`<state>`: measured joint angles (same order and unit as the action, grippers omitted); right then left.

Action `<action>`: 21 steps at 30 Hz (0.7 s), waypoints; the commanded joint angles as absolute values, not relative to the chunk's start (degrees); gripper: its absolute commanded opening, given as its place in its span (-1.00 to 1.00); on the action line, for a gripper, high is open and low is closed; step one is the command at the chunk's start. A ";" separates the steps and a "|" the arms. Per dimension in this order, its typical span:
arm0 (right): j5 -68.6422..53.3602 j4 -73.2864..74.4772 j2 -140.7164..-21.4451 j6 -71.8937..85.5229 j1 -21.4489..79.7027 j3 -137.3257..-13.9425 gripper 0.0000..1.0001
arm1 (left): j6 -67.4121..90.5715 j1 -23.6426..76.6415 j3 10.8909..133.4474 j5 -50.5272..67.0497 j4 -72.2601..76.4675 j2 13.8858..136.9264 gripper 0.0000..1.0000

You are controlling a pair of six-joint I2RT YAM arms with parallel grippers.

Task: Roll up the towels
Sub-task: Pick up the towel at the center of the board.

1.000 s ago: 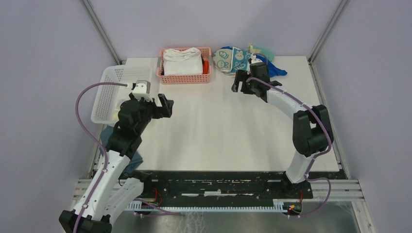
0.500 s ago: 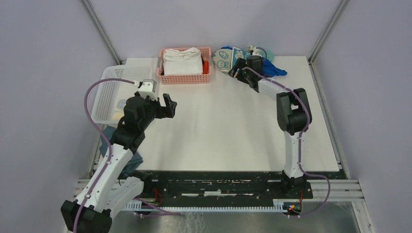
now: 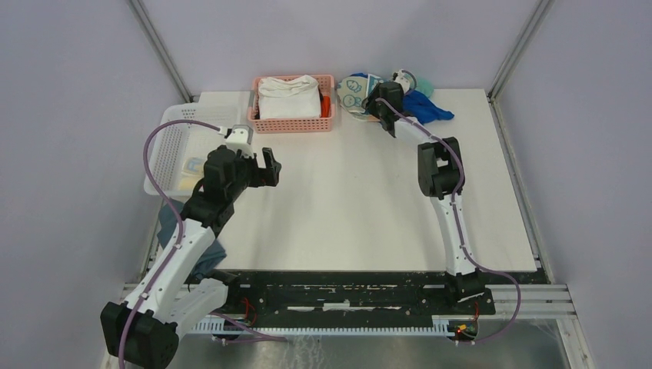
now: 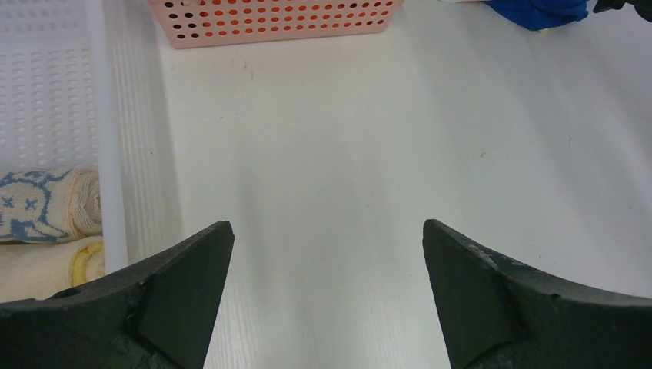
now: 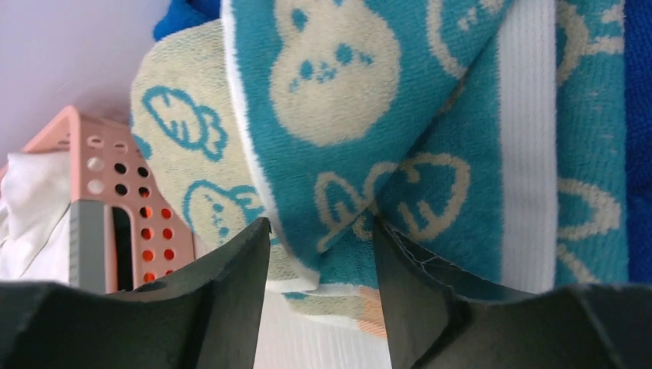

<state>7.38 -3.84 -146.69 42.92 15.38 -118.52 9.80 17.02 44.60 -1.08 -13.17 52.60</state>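
**Obs:** What has changed in the last second?

**Op:** The right gripper (image 5: 319, 238). It hung over the table, right of centre. Now its arm (image 3: 442, 177) is stretched long to the back edge and the gripper is in among the cloths piled there. Its jaws were wide and have come in a good way.

**Obs:** Holding anything?

**Op:** A folded edge of the teal towel (image 5: 338, 115) — the one with pale rabbit faces — hangs between the two fingers and fills the gap. The wrist view shows cloth against both fingers, nothing more. They have not bitten yet.

**Obs:** Where does that towel lie?

**Op:** At the far edge, just right of the pink basket (image 3: 292, 123). It is draped over a paler cloth (image 5: 184, 154) with teal outlines, and a blue cloth (image 3: 427, 108) sits beside it.

**Obs:** Left side?

**Op:** The left gripper (image 4: 327, 231) is spread full and empty, hovering over bare table by the white basket (image 3: 173, 146). It has shifted a little, no more. Two rolls (image 4: 46, 204) already lie in that basket.

**Obs:** Meaning for the task?

**Op:** My reading — this is the pick for the next towel. It is not yet flat on the table, so all of its rolling is ahead. The risk is dragging the paler cloth along with it.
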 commanded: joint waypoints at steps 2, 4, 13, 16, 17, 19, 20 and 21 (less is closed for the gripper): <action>9.82 -2.54 -151.86 44.11 15.31 -127.23 -0.04 | 6.86 17.24 44.56 -2.47 -11.02 52.93 0.99; 8.45 -3.24 -150.97 42.99 15.22 -126.51 -0.27 | 6.83 17.23 44.56 -2.71 -11.04 52.83 0.99; 1.30 -2.23 -128.53 32.38 14.78 -112.95 -0.99 | 8.01 17.23 44.30 -0.90 -10.18 50.55 0.98; 1.03 1.21 -118.91 28.21 14.77 -108.02 -0.99 | 9.10 17.23 44.72 0.32 -10.09 49.71 0.99; 0.92 2.56 -115.61 26.77 14.77 -106.52 -0.99 | 9.71 17.25 44.92 1.17 -9.98 49.60 0.99; -0.01 6.85 -109.85 23.81 14.82 -105.01 -0.99 | 11.10 17.23 45.36 3.43 -9.72 49.55 0.99; -1.09 9.67 -107.28 21.90 14.87 -104.99 -0.99 | 11.87 17.23 45.66 4.49 -9.67 49.63 0.99; -2.49 12.34 -104.85 20.59 15.01 -105.13 -0.99 | 12.54 17.23 46.05 5.53 -9.93 49.74 1.00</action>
<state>1.06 6.11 -117.56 28.88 14.85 -104.99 9.78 17.02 44.38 0.64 -13.04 50.46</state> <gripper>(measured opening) 0.015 0.993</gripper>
